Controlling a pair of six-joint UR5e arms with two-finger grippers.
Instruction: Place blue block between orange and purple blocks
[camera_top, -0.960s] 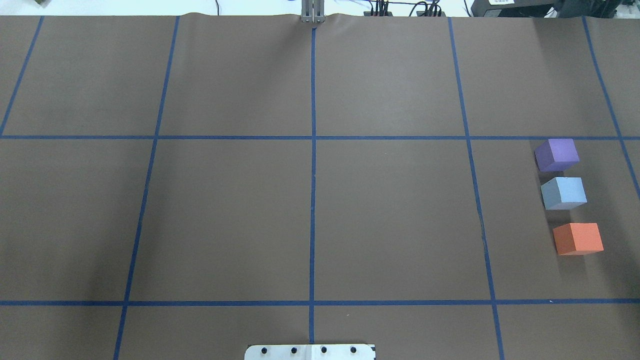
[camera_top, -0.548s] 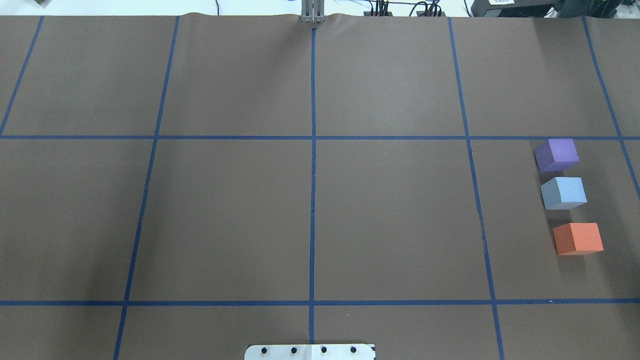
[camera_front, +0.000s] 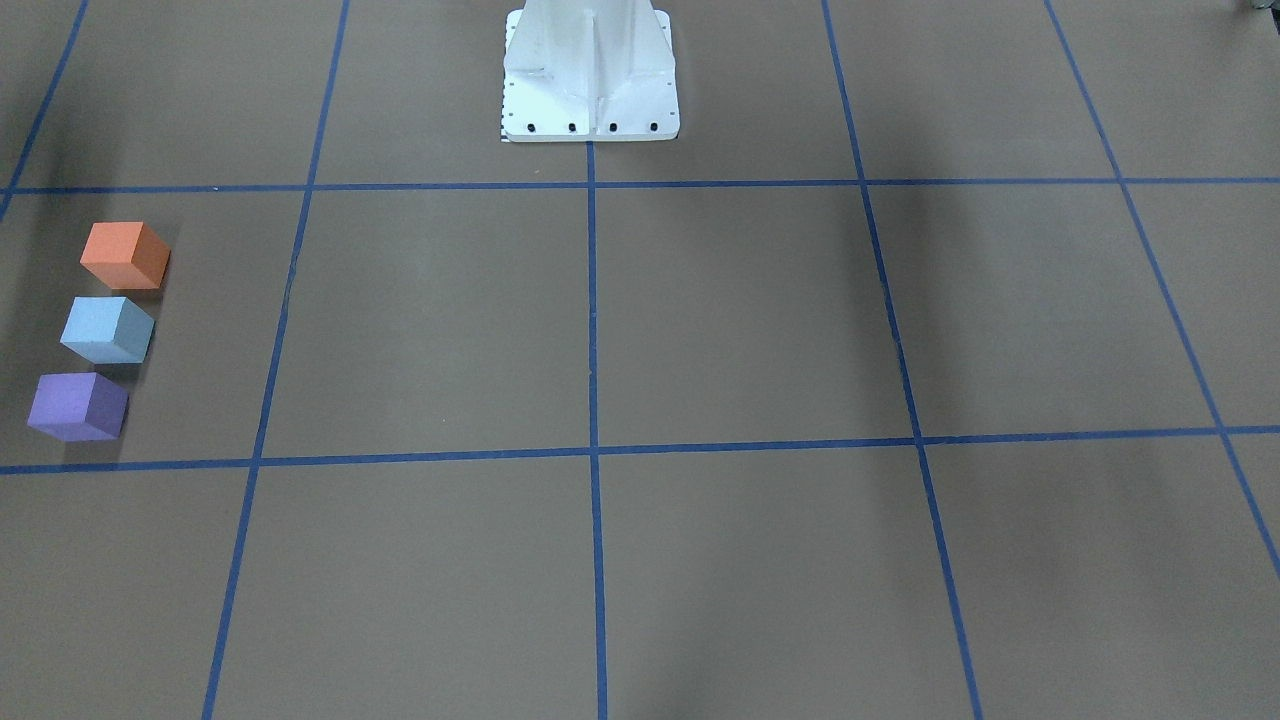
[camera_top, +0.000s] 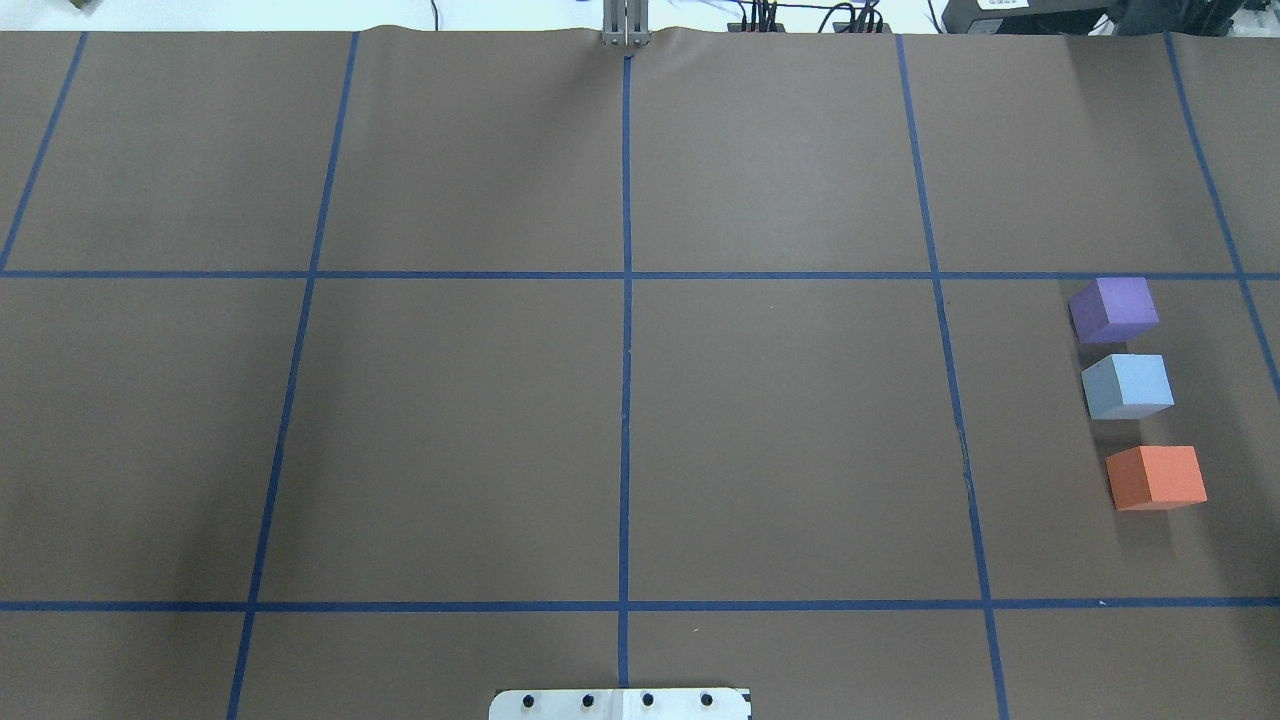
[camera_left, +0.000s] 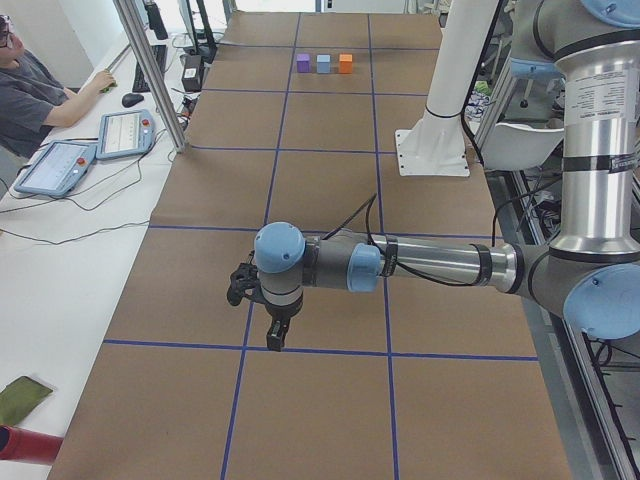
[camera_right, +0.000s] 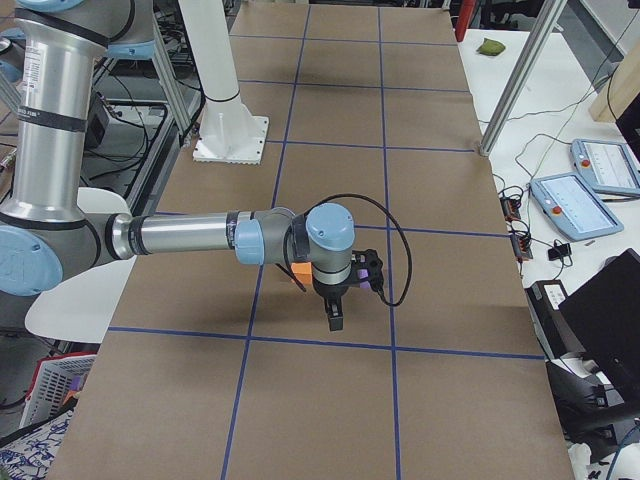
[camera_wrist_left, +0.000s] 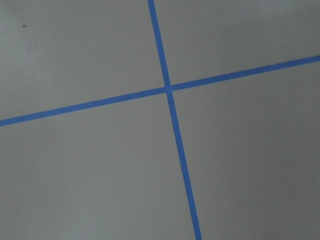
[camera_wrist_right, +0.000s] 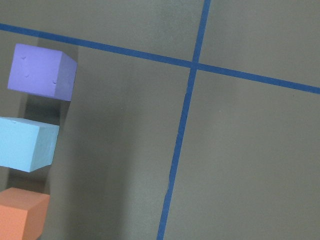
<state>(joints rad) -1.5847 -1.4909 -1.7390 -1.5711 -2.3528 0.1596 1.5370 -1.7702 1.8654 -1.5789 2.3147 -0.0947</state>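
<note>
Blue blk (camera_top: 1128, 385) btwn orange blk (camera_top: 1157, 477) & purple blk (camera_top: 1114, 309), near right pincer (camera_right: 335, 320); can't tell grip.

Opposite overhead and front views, both over the blue block (camera_top: 1128, 386)

Blue tape lines (camera_top: 626, 400) grid the brown table (camera_top: 450, 440).

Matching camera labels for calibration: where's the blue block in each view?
Exterior front-facing: blue block far left, mid-height.
Overhead exterior: blue block far right, mid-height.
Exterior left: blue block top centre, small.
Exterior right: not visible, hidden behind the right arm.
Left wrist-mounted: not in it.
Right wrist-mounted: blue block at left edge, mid-height.
Landmark: it sits between purple block and orange block.
</note>
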